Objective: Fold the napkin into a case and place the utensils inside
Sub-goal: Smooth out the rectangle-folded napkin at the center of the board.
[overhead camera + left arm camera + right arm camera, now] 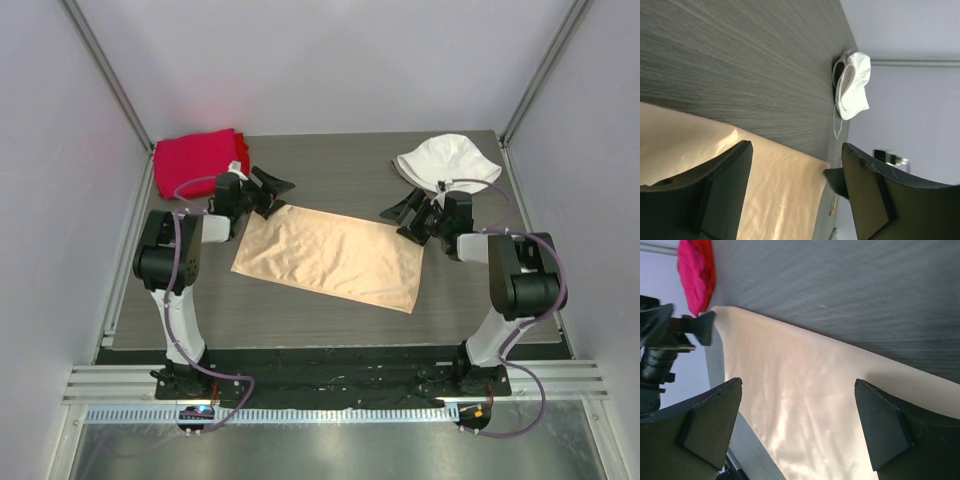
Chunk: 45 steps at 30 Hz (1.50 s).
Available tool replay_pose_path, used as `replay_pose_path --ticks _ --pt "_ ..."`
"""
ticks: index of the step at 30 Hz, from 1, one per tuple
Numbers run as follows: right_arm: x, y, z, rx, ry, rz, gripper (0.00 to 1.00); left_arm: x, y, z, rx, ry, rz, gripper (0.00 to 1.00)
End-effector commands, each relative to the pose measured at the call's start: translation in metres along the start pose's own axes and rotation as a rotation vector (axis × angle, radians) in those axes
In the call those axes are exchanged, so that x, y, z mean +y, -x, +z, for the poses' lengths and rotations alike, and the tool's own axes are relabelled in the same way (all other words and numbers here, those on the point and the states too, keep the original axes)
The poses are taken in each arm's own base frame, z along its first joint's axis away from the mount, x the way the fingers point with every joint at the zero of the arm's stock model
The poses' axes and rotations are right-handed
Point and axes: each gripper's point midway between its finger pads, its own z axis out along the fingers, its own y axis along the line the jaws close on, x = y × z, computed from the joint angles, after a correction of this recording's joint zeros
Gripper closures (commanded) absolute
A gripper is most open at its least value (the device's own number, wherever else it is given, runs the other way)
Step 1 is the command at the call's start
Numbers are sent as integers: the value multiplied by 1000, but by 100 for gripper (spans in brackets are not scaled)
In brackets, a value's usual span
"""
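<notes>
The peach-tan satin napkin [330,256] lies flat mid-table as a long rectangle, folded once by the look of it. It also shows in the left wrist view [775,195] and the right wrist view [805,405]. My left gripper [270,192] is open and empty just above the napkin's far-left corner. My right gripper [408,217] is open and empty at the napkin's far-right corner. In each wrist view the jaws stand wide apart over the cloth, left gripper [796,190], right gripper [797,427]. A utensil is partly in view past the napkin's right end.
A thick red cloth [198,160] lies at the far left corner, seen also in the right wrist view [696,270]. A white bucket hat [446,162] sits at the far right, seen also in the left wrist view [854,85]. Enclosure walls stand on three sides.
</notes>
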Motion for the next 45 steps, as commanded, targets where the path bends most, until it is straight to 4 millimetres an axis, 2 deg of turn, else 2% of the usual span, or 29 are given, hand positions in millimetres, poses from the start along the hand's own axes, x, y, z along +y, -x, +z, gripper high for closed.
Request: replay_pose_path --ticks 1,7,9,12,20,25,30,31,34,35,37,38,40,41,43,44,45 --pt "-5 -6 12 25 67 44 0 -28 22 -3 -35 -81 14 26" --pt "-23 -14 15 46 46 76 0 -5 24 5 -30 -62 -12 27" --pt "-33 -6 11 20 28 91 0 2 27 6 -35 -51 -9 27" --pt "-41 -7 10 21 14 105 0 10 32 9 -50 -36 13 28" --pt "-44 -3 7 23 6 92 0 52 70 3 -113 68 25 28" --pt "-41 2 5 20 13 89 0 80 72 2 -112 138 10 27" --pt "-34 6 4 17 28 85 0 94 71 2 -104 174 -7 27" --pt "-34 7 4 16 25 85 0 99 84 -4 -131 185 -8 27" --pt "-33 9 3 14 14 69 0 104 93 -13 -137 242 41 27" --pt "-33 10 3 13 13 66 0 97 102 -14 -156 250 73 26" --pt "-34 10 3 15 3 67 0 89 106 -19 -147 277 136 26" --pt "-34 11 3 15 3 67 0 63 116 -20 -165 242 172 25" --pt "-30 13 3 15 8 59 0 35 121 -22 -159 204 224 24" --pt "-28 17 4 9 8 49 0 11 122 -25 -157 183 245 23" --pt "-26 20 0 10 -12 22 0 -10 126 -32 -162 153 244 22" --pt "-25 22 -1 13 -37 20 0 -33 112 -28 -145 102 261 22" --pt "-23 25 -2 9 -45 1 0 -48 107 -34 -144 66 262 21"
